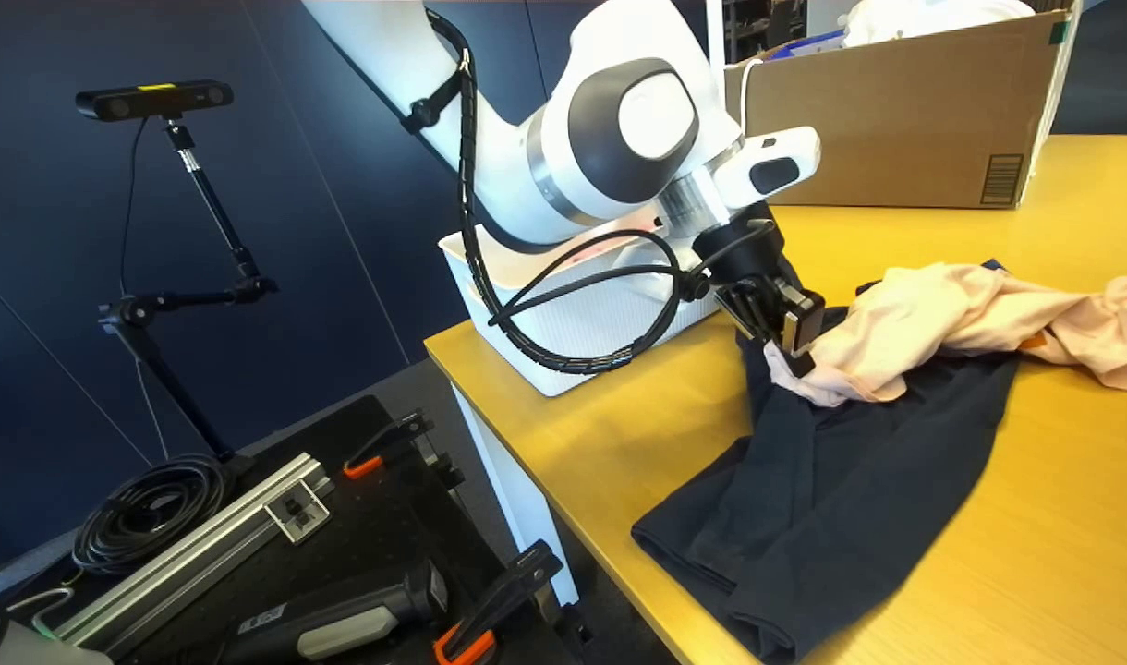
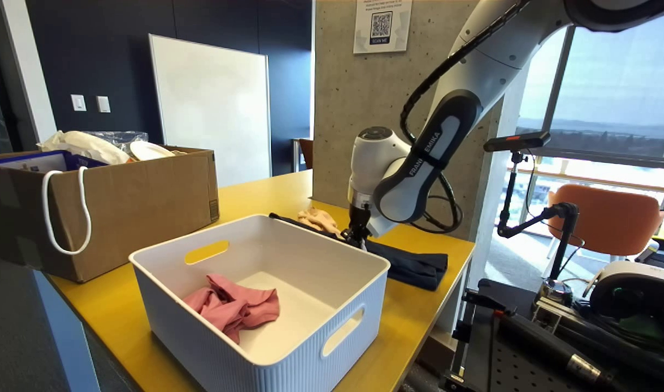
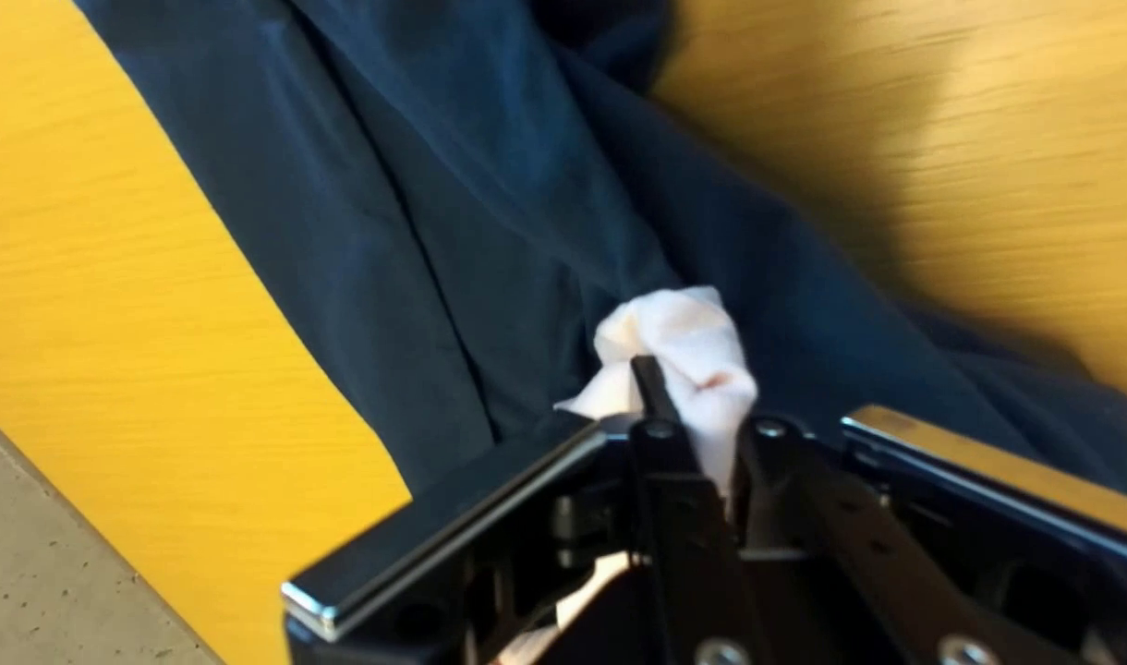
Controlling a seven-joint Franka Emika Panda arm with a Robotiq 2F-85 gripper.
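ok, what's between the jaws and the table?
Peach cloth, pinched in the jaws, then dark cloth on the table; seen in the wrist view.

I am in what looks like an office with a robotics lab corner set up in it. In an exterior view, the office shows in a white, thin-framed whiteboard (image 2: 212, 109) against dark navy wall panels (image 2: 92, 54), a grey concrete pillar (image 2: 332, 120) bearing a white paper notice (image 2: 383, 30) with a QR code and "SCAN ME", and an orange chair (image 2: 604, 220) near a tall glass window (image 2: 609, 98). The lab shows beside my yellow wooden worktop (image 1: 1081, 517): a silver aluminium rail (image 1: 199, 559), coiled black cable (image 1: 111, 531), a black-and-orange clamp (image 1: 513, 586) and a black bar-shaped camera (image 1: 154, 99) on a jointed black stand (image 1: 194, 296).
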